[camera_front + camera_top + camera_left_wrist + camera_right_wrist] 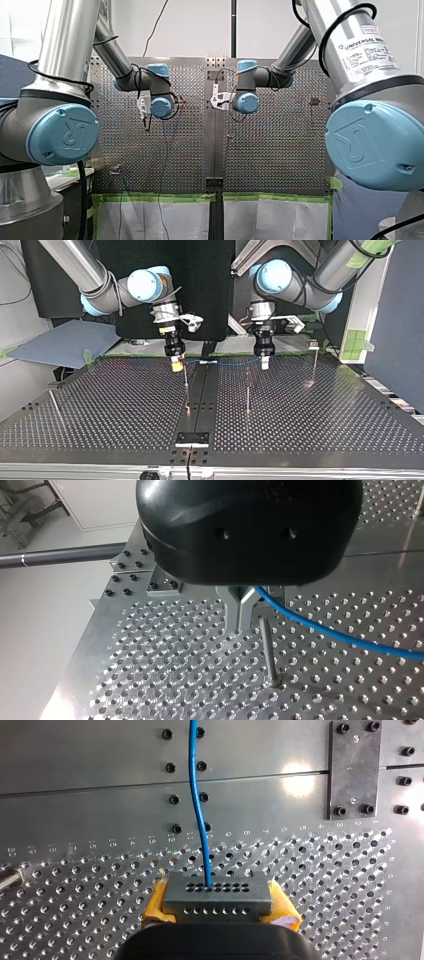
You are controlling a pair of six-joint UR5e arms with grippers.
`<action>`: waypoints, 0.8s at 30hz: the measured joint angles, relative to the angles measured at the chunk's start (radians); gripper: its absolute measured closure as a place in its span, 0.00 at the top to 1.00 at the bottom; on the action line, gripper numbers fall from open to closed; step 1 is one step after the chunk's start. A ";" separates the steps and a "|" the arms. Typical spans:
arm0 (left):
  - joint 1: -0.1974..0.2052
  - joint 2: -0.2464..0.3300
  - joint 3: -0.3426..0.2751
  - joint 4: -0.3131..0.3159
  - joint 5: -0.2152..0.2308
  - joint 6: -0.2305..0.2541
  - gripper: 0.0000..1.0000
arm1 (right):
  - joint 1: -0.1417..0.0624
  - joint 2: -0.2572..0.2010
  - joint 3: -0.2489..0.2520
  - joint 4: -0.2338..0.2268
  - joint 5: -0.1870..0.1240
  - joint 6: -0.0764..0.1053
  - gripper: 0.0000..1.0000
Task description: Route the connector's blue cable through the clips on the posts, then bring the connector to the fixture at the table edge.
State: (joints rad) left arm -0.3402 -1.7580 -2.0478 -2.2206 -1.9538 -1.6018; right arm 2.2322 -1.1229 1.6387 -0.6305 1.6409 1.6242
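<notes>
Above table (325,410): one blue cable (200,795), one connector (217,897) in right jaws.

Opposed overviews across table (280,150), wrist close-ups

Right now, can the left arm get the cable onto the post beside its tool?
Probably yes. The left tool is shut on the blue cable, the post stands close beside it, and nothing shows between them.
</notes>
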 joint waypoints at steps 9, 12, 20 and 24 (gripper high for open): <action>0.029 -0.002 0.003 -0.015 0.014 -0.004 0.00 | 0.000 0.004 -0.006 -0.002 -0.012 -0.002 0.00; 0.037 -0.002 0.004 -0.018 0.022 -0.009 0.00 | 0.000 0.016 -0.016 0.007 -0.009 -0.003 0.00; 0.060 -0.017 0.006 -0.014 0.058 -0.026 0.00 | -0.001 0.027 -0.027 0.002 -0.009 -0.001 0.00; 0.074 -0.024 0.014 -0.010 0.071 -0.037 0.00 | -0.001 0.029 -0.028 -0.003 -0.012 -0.001 0.00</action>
State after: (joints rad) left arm -0.2663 -1.7823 -2.0343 -2.2303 -1.8828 -1.6393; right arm 2.2312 -1.0942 1.6107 -0.6340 1.6289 1.6236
